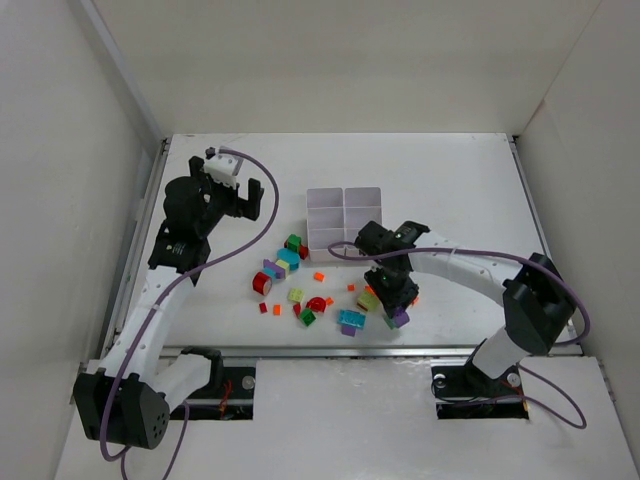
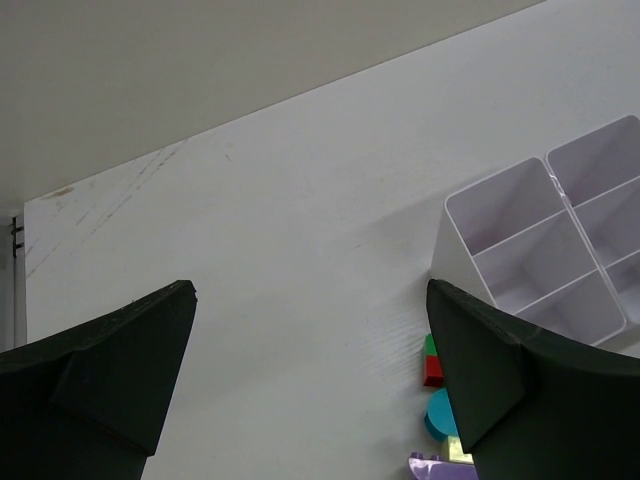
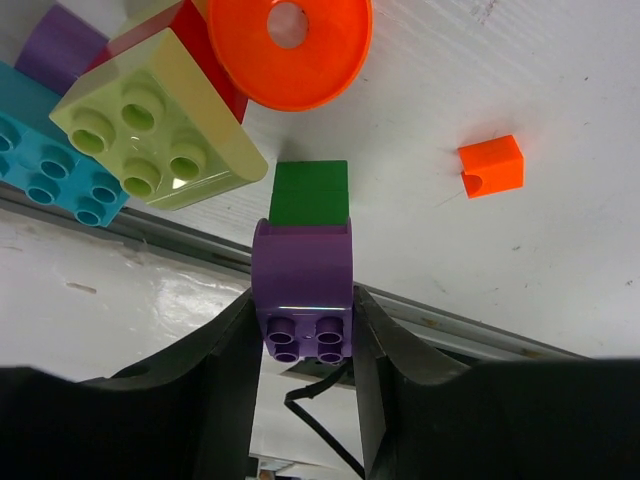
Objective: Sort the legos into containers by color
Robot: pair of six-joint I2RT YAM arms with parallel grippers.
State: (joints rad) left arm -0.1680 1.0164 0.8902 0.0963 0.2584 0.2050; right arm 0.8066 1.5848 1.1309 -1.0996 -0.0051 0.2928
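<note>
On the near side of the tray [image 1: 343, 212], the right gripper [image 3: 303, 300] pinches a purple brick [image 3: 302, 285] by its sides, its fingers part-closed. A green brick [image 3: 311, 190] touches the purple brick's far end. A yellow-green brick [image 3: 160, 120], an orange disc [image 3: 325, 60] and a cyan brick [image 3: 50, 165] crowd close. Left of the tray, the left gripper [image 2: 310, 290] hangs wide open, holding nothing. The table [image 1: 450, 180] is white, with white walls [image 1: 60, 150] around it. The tray's compartments seem to show only white floor, though not all are visible.

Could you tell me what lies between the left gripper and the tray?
Mostly bare table and a few bricks separate the left gripper from the tray, as the left wrist view shows.
</note>
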